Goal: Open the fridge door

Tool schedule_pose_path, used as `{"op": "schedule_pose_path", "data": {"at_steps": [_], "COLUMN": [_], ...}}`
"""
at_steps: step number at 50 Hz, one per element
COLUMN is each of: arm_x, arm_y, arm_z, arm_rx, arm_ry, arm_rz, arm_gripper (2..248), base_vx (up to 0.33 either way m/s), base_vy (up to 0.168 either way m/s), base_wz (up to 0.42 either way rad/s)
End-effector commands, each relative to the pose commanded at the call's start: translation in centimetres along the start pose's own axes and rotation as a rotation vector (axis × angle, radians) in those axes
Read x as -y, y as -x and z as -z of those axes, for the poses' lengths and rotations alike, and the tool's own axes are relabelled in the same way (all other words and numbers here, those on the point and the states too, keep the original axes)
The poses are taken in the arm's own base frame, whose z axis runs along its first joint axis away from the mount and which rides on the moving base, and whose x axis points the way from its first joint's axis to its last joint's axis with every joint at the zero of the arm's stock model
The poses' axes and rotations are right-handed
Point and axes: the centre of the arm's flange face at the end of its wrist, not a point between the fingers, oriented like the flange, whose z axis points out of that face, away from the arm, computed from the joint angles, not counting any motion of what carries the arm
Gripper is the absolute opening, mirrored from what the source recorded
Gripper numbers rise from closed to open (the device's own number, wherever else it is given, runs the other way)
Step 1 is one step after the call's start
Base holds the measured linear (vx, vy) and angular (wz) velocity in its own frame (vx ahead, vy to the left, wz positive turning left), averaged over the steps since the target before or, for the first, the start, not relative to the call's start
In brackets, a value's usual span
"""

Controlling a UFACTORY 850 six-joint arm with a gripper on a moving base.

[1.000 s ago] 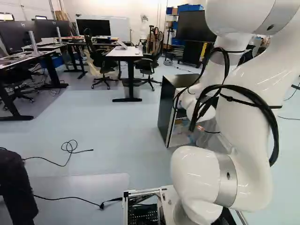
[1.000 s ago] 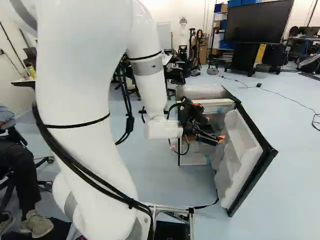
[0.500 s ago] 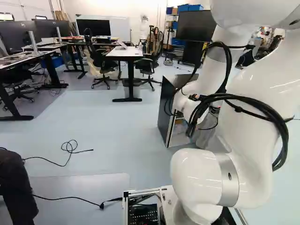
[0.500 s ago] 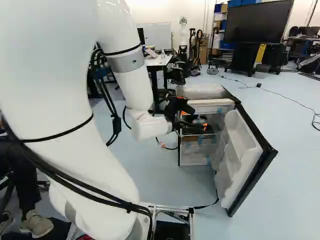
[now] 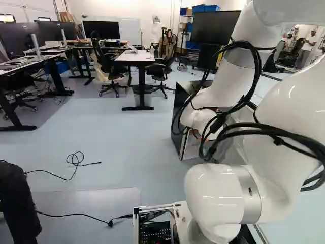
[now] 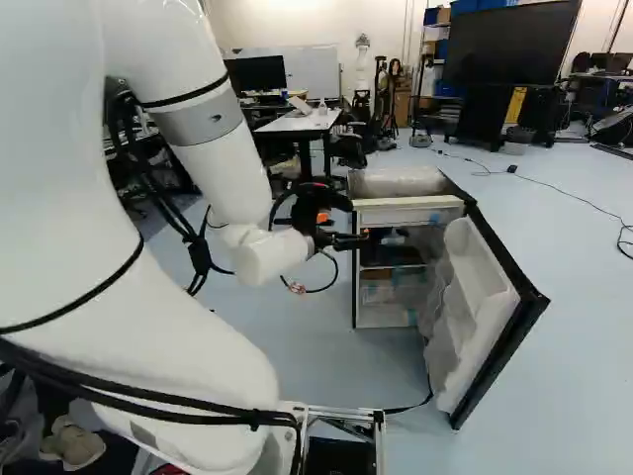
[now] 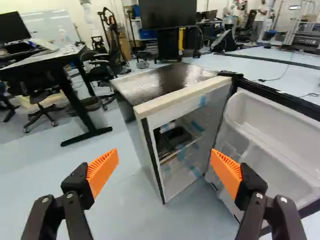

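- Fridge (image 7: pixel 162 82) stood on the floor ahead of the arm, front open, shelves (image 7: pixel 176 156) showing inside.
- Door (image 6: pixel 480 322) was swung well out from the fridge, on the side away from the claw; white racks (image 7: pixel 272 120) lined its inner face.
- Claw (image 6: pixel 356 238) hung just in front of the fridge, near the upper part of its opening.
- Claw was wide; orange pads (image 7: pixel 103 171) stood well apart, fridge body ahead between them.
- White-topped table (image 6: pixel 305 121) and big screen (image 6: pixel 509 45) stood behind the fridge.
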Motion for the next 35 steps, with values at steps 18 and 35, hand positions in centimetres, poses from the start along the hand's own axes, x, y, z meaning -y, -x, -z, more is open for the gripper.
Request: {"op": "schedule_pose_path", "data": {"at_steps": [18, 35], "arm_x": [2.3, 3.6], "arm_y": [0.6, 1.1], "arm_z": [2.5, 4.2], "arm_rx": [0.020, 0.031], "arm_ry": [-0.163, -0.269], "arm_rz": [0.083, 0.144], "arm_gripper": [247, 247], "base_vx": [0.000, 0.000], "base_vy": [0.000, 0.000], "base_wz": [0.000, 0.000]}}
